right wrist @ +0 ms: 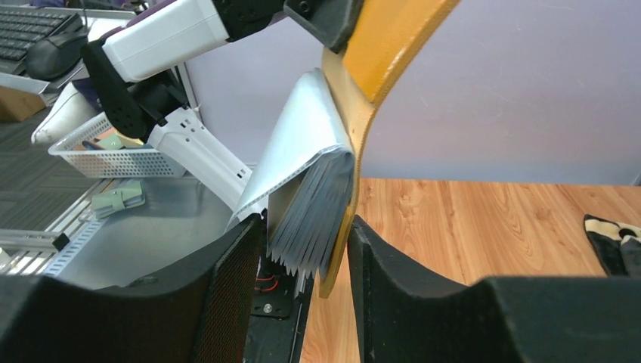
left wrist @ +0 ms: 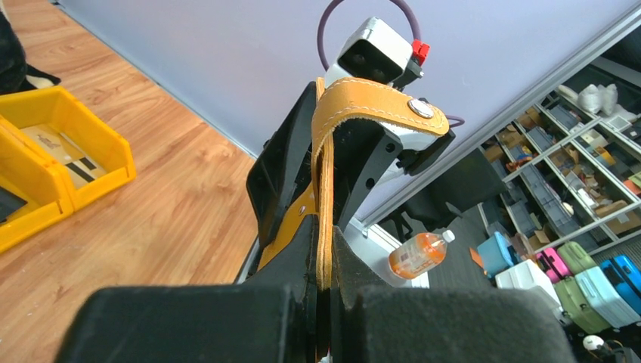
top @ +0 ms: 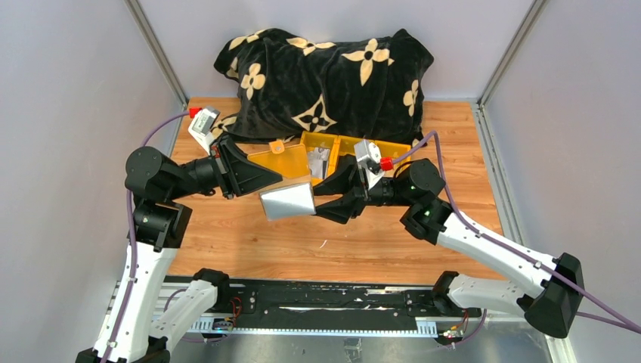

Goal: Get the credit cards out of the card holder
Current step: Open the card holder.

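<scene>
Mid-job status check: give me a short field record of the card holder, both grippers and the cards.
card holder: open, held in the air above the table, between the two arms
left gripper: shut on the mustard flap
right gripper: jaws apart, one on each side of the accordion pockets
credit cards: none can be told apart from the pockets
yellow bins: on the table behind the holder

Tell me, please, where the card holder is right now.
In the top view the card holder is mid-table, held up between the left gripper, which pinches its mustard flap, and the right gripper, just in front of the yellow bins.
</scene>
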{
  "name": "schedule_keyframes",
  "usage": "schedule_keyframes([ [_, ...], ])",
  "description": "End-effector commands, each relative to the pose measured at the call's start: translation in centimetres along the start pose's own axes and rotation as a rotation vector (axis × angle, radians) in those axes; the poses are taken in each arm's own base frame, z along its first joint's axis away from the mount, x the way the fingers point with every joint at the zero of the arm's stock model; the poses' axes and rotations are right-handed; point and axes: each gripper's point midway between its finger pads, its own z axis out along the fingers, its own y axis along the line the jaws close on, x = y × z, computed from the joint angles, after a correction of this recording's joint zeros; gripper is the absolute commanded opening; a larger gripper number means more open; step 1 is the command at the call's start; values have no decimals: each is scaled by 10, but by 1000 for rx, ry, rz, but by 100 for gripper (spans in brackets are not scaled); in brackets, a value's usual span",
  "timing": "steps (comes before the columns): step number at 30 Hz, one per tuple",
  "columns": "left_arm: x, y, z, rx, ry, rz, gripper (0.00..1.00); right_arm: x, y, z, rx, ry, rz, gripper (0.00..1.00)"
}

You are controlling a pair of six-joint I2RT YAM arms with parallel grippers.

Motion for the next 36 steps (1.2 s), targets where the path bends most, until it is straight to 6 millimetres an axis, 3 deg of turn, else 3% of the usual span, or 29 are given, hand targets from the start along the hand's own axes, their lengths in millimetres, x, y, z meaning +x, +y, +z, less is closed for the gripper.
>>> schedule_keyframes([
  [1, -8, -18, -3, 28, -20, 52, 0, -14, -5, 7, 33, -38, 26, 49],
  [4, -6, -18, -3, 29, -17, 53, 0, -18, -13, 12, 58, -51, 52, 51],
  [7, -4, -17, -4, 29, -15, 52, 0, -25, -21, 20, 70, -75, 67, 62],
  [15, 7, -12, -6, 23, 6, 51, 0, -55, -8, 40, -86, -152, 98, 63],
  [19, 10, -12, -7, 28, 14, 56, 0, -60, -7, 44, -111, -171, 127, 55],
  [29, 14, -11, -9, 29, 18, 77, 0, -69, -1, 48, -166, -200, 229, 19],
  [30, 13, -10, -9, 22, 9, 84, 2, -69, 0, 48, -170, -204, 238, 14],
  [31, 11, -9, -8, 16, 1, 97, 12, -68, -1, 48, -165, -203, 254, 10],
  [34, 5, -13, -9, -2, -6, 151, 62, -64, -12, 46, -101, -202, 325, 0],
  [35, 4, -11, -10, -17, -9, 170, 69, -63, -16, 45, -78, -203, 346, 0],
  [36, 1, -12, -11, -31, -13, 192, 84, -61, -20, 43, -54, -206, 375, 0],
])
